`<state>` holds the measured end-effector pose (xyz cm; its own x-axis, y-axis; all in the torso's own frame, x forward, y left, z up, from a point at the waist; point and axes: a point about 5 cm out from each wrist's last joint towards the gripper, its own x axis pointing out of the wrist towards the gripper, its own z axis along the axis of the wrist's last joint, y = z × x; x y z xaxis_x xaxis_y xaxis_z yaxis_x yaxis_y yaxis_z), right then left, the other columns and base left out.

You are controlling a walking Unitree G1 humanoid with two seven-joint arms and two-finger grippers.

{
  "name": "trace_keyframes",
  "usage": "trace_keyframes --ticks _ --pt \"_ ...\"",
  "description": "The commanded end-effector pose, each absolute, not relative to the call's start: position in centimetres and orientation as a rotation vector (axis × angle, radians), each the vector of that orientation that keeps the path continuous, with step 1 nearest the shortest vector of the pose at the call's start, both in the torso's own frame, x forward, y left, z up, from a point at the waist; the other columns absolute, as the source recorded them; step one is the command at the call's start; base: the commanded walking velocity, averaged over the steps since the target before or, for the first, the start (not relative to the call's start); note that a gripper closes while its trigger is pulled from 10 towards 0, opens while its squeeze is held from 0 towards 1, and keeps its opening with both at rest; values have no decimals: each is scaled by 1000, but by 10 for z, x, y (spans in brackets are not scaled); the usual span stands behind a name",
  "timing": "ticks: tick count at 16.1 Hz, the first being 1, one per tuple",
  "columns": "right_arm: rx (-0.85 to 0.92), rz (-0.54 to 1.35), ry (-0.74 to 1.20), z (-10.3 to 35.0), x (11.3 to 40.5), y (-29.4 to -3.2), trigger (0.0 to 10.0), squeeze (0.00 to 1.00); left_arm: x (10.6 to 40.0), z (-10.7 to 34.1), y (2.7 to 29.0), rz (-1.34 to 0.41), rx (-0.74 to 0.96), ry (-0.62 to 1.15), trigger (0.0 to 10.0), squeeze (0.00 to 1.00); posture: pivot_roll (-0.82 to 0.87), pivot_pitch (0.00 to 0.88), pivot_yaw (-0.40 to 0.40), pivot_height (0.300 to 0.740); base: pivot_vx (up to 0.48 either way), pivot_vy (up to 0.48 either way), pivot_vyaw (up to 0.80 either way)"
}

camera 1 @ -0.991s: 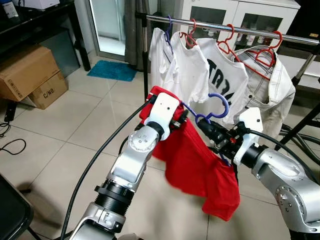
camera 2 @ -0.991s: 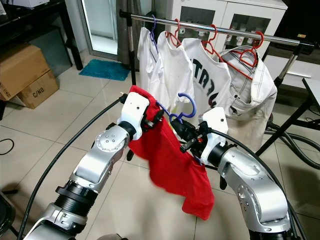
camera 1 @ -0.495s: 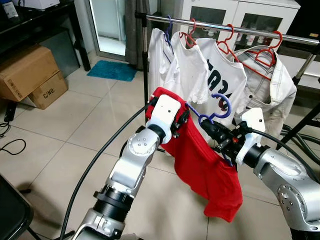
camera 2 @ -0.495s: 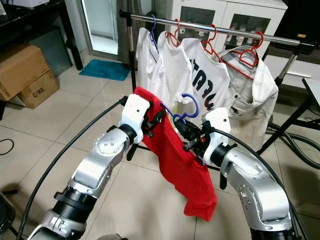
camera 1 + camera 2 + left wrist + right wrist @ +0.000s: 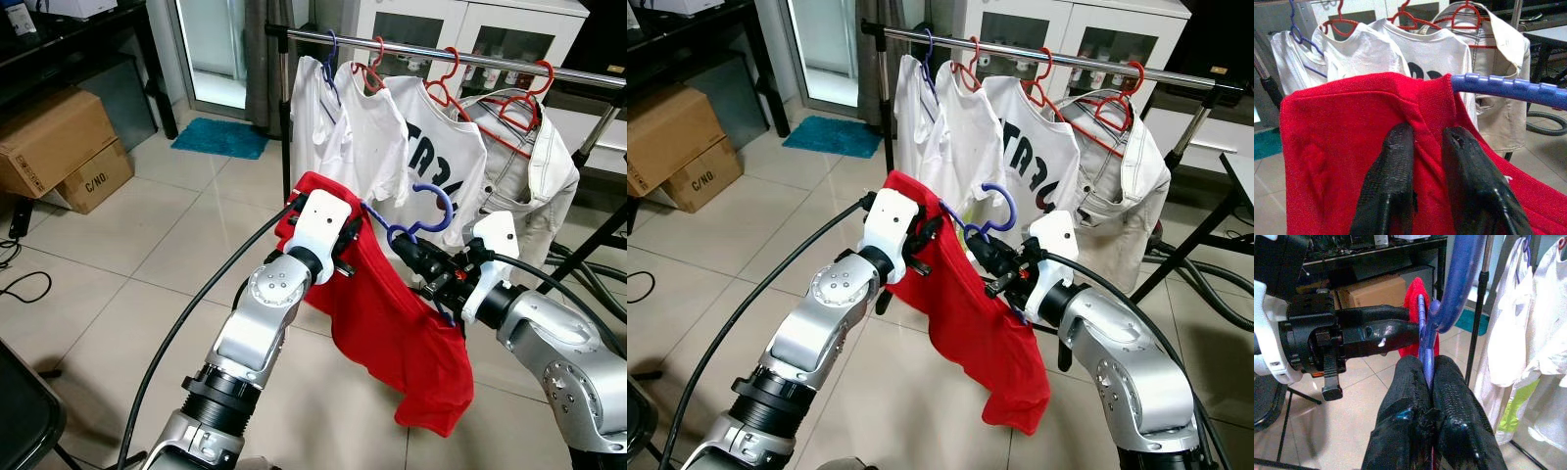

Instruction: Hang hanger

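A blue plastic hanger [image 5: 427, 213] carries a red shirt [image 5: 397, 333] that hangs down between my arms, in front of the metal clothes rail [image 5: 441, 57]. My left gripper [image 5: 1422, 142] is shut on the red shirt's shoulder, over the hanger's arm. My right gripper [image 5: 1426, 378] is shut on the blue hanger [image 5: 1457, 284] just below its hook. The hook [image 5: 997, 201] stands well below the rail and points up. On the rail hang white shirts [image 5: 372, 137] and a cream jacket [image 5: 529, 176] on red and blue hangers.
Cardboard boxes [image 5: 59, 147] stand on the tiled floor at the left, beside a dark shelf. A teal mat [image 5: 220, 137] lies by the door. The rail's black stand legs and cables [image 5: 588, 255] spread at the right. A white cabinet [image 5: 470, 29] stands behind.
Both grippers and the hanger have hardly moved since half a second ago. The red shirt's hem has barely shifted. Both grips are unchanged.
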<state>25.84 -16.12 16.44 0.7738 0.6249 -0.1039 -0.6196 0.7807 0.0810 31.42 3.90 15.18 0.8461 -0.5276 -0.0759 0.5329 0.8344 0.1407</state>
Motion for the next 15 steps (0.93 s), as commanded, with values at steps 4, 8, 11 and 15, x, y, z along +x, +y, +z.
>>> trace_keyframes --ticks 4,8,11,15 --pt "32 672 90 172 261 -164 10000 0 315 155 41 -551 164 27 0 0 38 4 -1 740 0 0 0" --pt "7 652 109 168 262 -166 10000 0 314 160 44 -560 153 14 0 0 41 7 -1 740 0 0 0" --pt "-80 630 175 157 261 -169 10000 0 313 173 48 -601 158 -19 0 0 39 14 -13 740 0 0 0" --pt "-165 604 217 147 261 -173 10000 0 303 204 51 -729 114 -76 0 0 45 14 -16 740 0 0 0"
